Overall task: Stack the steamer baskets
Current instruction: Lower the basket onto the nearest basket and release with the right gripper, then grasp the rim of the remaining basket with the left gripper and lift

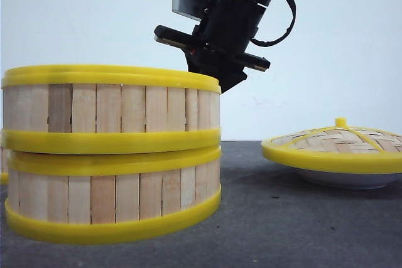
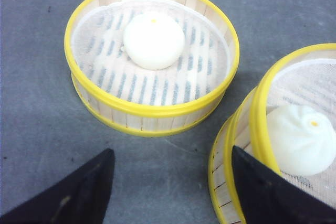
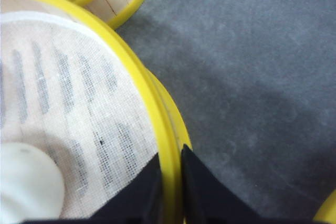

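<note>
Two steamer baskets (image 1: 113,155) stacked slightly askew; third basket (image 2: 151,56) stands just beside.

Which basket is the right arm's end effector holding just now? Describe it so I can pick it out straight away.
Start from the two-high stack of steamer baskets on the grey table, at the left of the front view. It is the upper basket, and the right end effector grips its yellow rim. Unlike the lower basket and the lone basket, it sits on another basket, not on the table.
</note>
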{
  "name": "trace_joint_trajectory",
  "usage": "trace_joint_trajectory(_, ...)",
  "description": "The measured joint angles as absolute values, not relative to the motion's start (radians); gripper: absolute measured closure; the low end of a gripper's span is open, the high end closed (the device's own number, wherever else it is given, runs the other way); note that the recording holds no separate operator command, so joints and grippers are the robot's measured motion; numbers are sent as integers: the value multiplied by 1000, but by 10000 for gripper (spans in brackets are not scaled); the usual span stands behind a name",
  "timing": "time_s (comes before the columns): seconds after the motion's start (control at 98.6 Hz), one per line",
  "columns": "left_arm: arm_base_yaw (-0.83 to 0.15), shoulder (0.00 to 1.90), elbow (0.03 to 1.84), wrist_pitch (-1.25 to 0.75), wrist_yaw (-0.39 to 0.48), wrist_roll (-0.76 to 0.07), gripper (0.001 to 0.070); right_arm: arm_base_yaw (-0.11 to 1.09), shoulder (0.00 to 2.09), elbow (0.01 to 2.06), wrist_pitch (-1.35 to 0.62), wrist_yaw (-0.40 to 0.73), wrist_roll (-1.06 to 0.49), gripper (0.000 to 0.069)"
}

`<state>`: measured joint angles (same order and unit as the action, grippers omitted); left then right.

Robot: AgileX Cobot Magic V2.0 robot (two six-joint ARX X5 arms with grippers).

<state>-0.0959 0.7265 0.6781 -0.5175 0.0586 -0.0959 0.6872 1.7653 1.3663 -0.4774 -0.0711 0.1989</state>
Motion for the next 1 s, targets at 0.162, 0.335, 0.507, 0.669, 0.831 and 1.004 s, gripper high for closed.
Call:
trace_joint_trajectory(0.162, -96, 727, 678, -518, 59, -96, 281, 687, 1768, 1367, -473, -65, 199, 665)
trace_joint_trajectory(0.335, -96, 727, 678, -518, 59, -96, 281, 688, 1768, 1368, -475, -39, 200, 666)
trace_joint_trajectory(0.507, -96, 727, 678, -518, 59, -96, 281, 690, 1768, 1370, -482, -24, 200, 666)
trace_joint_trajectory(0.669, -96, 727, 678, -518, 59, -96, 281, 691, 1768, 1370, -482, -23, 200, 667)
trace_joint_trajectory(0.831, -96, 727, 678, -518, 59, -96, 281, 691, 1768, 1370, -485, -23, 200, 667)
trace_joint_trajectory(1.004, -96, 727, 678, -518, 59, -96, 281, 691, 1768, 1372, -491, -23, 200, 663)
